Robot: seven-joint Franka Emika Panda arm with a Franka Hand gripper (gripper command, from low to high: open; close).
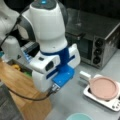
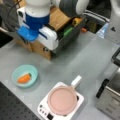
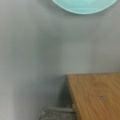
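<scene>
1. Bowl. In a front view the light-blue bowl [image 2: 25, 75] stands at the left on the grey table [image 2: 82, 57]. It holds one orange carrot [image 2: 24, 78], which lies on its side near the middle of the bowl. In the wrist view only the rim of the bowl [image 3: 85, 6] shows, at the top edge.

2. Gripper. The gripper [image 2: 35, 30] hangs above the wooden block [image 2: 37, 47], up and to the right of the bowl and apart from it. It holds nothing that can be seen. The fingers are hidden under the white and blue body, so whether they are released or clenched cannot be told.

3. Clearance. The wrist view shows the wooden corner [image 3: 97, 95] directly below the camera, with bare table between it and the bowl. Judgement: any lowering from this position meets wood first. Shift the gripper sideways over the bowl before it comes down, and centre it on the carrot, not on the rim.

4. Grip. Judgement: the carrot is small and tapered and will roll. Set the fingers across its thick end.

5. Right side. The pink pan [image 2: 62, 100] sits on the white hob [image 2: 45, 108], and the oven [image 2: 110, 100] stands at the right edge. Both are well apart from the gripper.
</scene>
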